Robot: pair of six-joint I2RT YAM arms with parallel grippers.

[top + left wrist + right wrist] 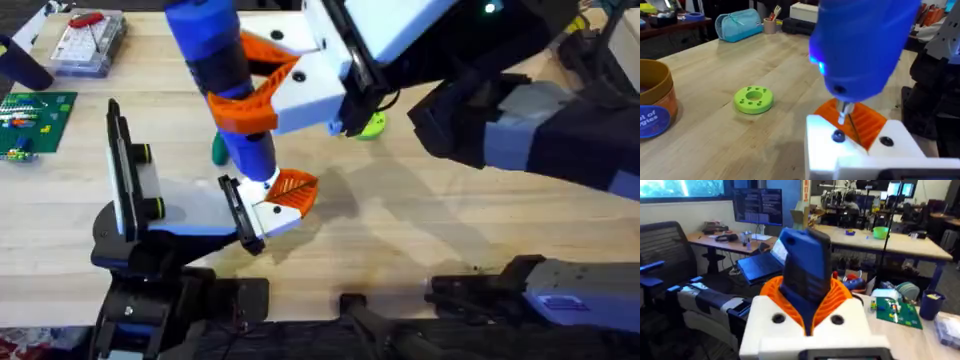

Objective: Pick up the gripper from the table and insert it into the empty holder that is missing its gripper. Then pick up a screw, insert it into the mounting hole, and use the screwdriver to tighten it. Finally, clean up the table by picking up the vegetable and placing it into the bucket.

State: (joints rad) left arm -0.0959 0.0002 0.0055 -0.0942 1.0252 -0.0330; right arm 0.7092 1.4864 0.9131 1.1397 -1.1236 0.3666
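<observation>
My right gripper (268,88) reaches in from the right and is shut on the bright blue screwdriver (225,75), its orange pads (840,297) clamped around the body (805,275). The screwdriver stands almost upright, with its thin metal bit (842,112) pointing down at a dark screw (838,136). That screw sits in a hole of the white gripper piece with an orange ribbed pad (288,200) (860,142). The piece is at my left gripper (265,212), low over the table. The dark green vegetable (218,150) peeks out behind the screwdriver. The bucket (652,105) stands on the table beyond it.
A lime green disc with holes (372,125) (753,99) lies mid-table. A clear plastic box (88,42) with a red-handled tool and a green toy-brick baseplate (32,122) sit at the far left. The right arm's bulk hangs over the table's right half.
</observation>
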